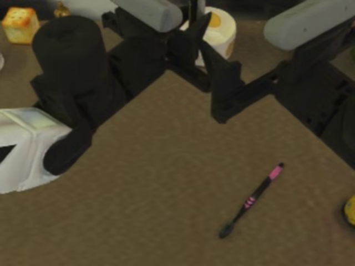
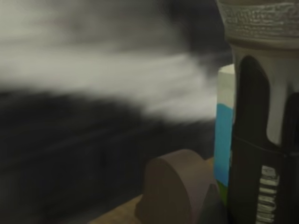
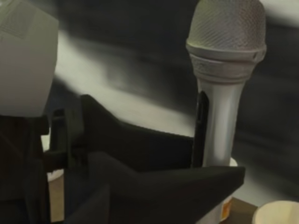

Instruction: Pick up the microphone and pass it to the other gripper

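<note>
The microphone (image 3: pixel 224 70) has a rounded silver-grey mesh head, a pale neck and a black handle (image 2: pixel 261 163). It is held off the table at the back middle, between the two grippers. From the left, my left gripper (image 1: pixel 195 52) reaches in. Its black fingers (image 3: pixel 140 147) are closed on the handle below the head. My right gripper (image 1: pixel 222 75) comes in from the right and sits right beside the left one at the microphone. In the top view the two grippers hide nearly all of the microphone.
A black toothbrush with pink marks (image 1: pixel 252 200) lies on the brown table at front right. A white roll (image 1: pixel 219 27) stands just behind the grippers. An orange cube (image 1: pixel 20 24) sits back left. A yellow object (image 1: pixel 350 209) is at the right edge.
</note>
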Robot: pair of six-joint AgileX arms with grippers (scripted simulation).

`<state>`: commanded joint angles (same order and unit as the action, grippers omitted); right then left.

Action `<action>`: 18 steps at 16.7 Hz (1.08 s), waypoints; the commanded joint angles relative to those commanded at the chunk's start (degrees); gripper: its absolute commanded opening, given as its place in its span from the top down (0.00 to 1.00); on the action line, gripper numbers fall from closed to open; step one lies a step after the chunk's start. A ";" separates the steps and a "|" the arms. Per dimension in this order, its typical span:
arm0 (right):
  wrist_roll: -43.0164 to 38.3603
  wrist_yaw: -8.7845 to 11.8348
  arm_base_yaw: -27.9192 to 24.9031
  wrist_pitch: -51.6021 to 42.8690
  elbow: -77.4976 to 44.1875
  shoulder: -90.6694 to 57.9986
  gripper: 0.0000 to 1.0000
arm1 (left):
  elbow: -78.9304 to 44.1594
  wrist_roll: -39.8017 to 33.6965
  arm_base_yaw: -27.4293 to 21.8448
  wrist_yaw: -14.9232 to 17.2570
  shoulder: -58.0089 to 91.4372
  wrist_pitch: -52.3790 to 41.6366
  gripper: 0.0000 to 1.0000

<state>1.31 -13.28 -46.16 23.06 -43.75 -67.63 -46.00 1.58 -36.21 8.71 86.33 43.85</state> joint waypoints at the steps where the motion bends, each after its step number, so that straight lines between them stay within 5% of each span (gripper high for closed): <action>1: 0.00 0.00 0.00 0.00 0.00 0.00 0.00 | 0.00 0.00 0.00 0.00 0.00 0.00 1.00; 18: -0.02 3.63 3.98 4.92 -18.02 -22.89 0.00 | 0.00 0.00 0.00 0.00 0.00 0.00 1.00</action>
<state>1.29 -9.65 -42.18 27.98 -61.77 -90.51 -46.00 1.58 -36.21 8.71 86.33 43.85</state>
